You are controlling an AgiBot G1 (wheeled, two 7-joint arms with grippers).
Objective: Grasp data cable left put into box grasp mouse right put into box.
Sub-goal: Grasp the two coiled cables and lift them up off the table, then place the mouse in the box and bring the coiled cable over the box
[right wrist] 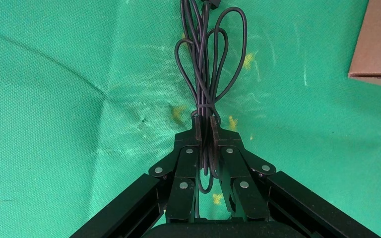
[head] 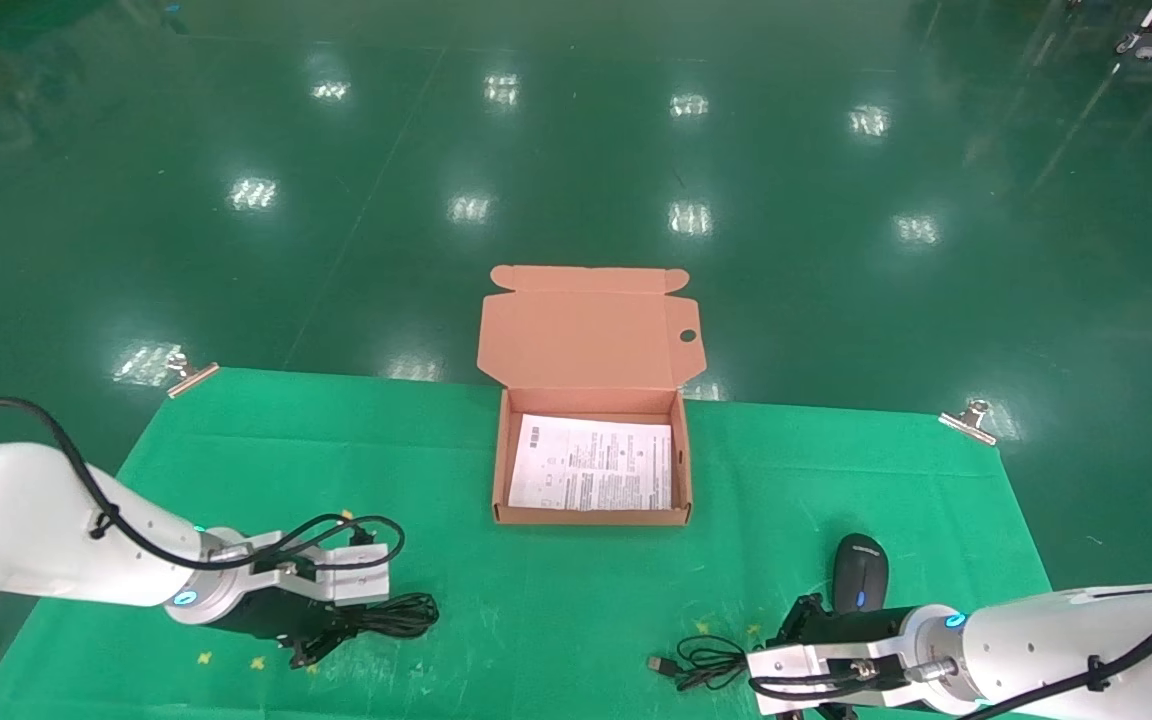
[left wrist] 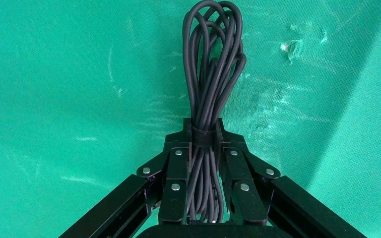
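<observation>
The data cable, a black strapped coil, lies on the green cloth at the front left. My left gripper is shut on it at the strap; the left wrist view shows the coil pinched in the gripper. The black mouse rests at the front right. My right gripper is low beside it, shut on the mouse's bundled cord; the right wrist view shows the cord clamped in the gripper. The open box stands mid-table, holding a white sheet.
The box lid stands up behind the box. Metal clips pin the cloth's far corners. A box corner shows in the right wrist view. Green floor lies beyond the table.
</observation>
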